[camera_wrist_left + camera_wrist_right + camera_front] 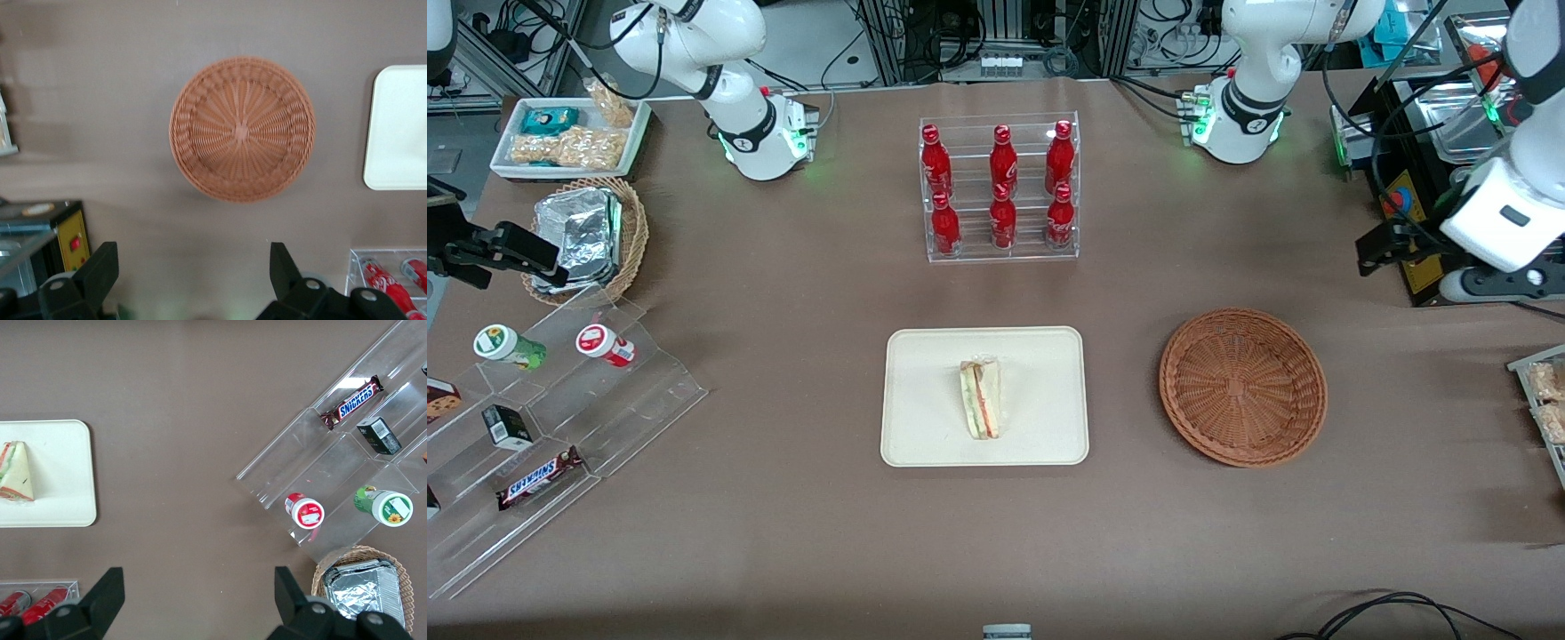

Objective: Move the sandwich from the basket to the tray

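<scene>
Sandwich [981, 398] lies on tray [925, 427]; basket [1243, 387] holds nothing. Gripper [193, 267] hangs high above the bench w/ jaws apart, gripping nothing. Little risk left, probably just arm clipping the basket if it dips.

Front view looks down across the whole table [783, 533]. Both wrist views face straight down from height, sharing the tray [925, 427] [400, 133] [67, 487].

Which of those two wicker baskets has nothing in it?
The wide, shallow reddish-brown basket beside the tray. The deeper tan basket holds foil packs. The claw hangs open, raised above the table near the shallow one.
</scene>
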Robot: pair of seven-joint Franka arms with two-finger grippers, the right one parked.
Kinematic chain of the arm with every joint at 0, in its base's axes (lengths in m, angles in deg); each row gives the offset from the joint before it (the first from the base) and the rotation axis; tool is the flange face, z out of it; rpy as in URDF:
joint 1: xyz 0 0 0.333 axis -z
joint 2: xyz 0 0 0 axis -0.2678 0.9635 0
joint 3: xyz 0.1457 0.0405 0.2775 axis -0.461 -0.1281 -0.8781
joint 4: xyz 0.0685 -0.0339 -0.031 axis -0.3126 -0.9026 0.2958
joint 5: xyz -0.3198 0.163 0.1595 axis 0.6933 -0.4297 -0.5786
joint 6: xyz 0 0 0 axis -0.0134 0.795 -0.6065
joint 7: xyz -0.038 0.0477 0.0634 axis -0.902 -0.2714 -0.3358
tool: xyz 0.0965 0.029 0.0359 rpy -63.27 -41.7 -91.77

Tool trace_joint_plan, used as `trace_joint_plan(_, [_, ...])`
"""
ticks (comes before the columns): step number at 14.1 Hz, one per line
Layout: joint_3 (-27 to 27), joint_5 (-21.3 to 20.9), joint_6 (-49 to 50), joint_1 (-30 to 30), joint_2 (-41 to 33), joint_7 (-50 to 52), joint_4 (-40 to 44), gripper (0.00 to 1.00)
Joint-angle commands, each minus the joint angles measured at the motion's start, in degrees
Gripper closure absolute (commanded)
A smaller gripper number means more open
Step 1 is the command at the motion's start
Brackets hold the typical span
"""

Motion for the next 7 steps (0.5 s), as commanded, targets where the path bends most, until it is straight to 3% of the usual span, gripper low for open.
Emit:
trace_joint_plan(1, [-2.5, 1.1, -2.1, 0.6, -1.7, -3.6, -1.4, 0.0])
trace_joint_plan(7, [-2.6, 1.3, 0.2, 0.4, -3.5, -3.1, -1.2, 0.0])
